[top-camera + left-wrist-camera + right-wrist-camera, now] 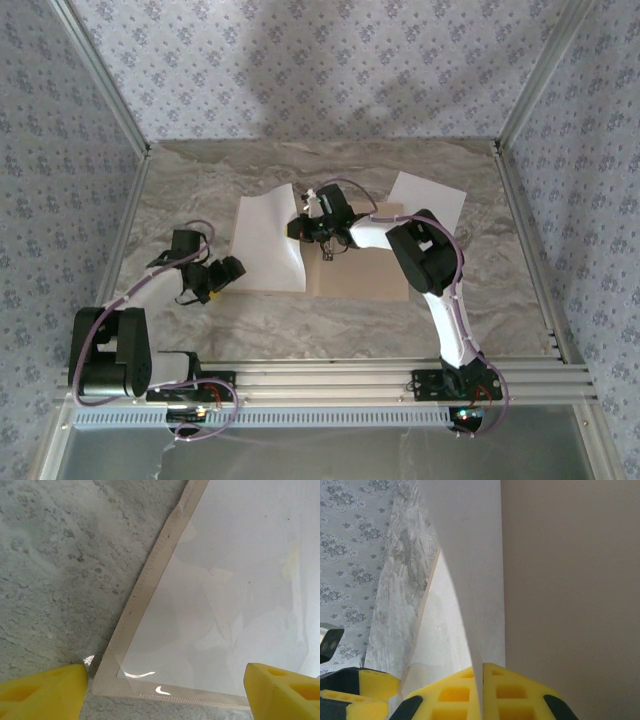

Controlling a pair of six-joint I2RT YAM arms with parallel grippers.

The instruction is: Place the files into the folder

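The tan folder [365, 270] lies open and flat in the middle of the table. One white file [262, 245] covers its left half, its right edge lifted. My right gripper [309, 226] is shut on that edge; in the right wrist view the yellow fingers [520, 692] pinch the sheet [475, 555], with the tan folder cover [570, 600] to the right. A second file [432, 200] lies at the back right, partly behind the right arm. My left gripper [226, 270] stands open at the folder's near-left corner [107, 682], with nothing between its fingers [42, 692].
Marble tabletop [300, 325] runs bare in front of the folder. Patterned walls and metal posts [520, 215] close in the sides and back. The aluminium rail [330, 375] with both arm bases runs along the near edge.
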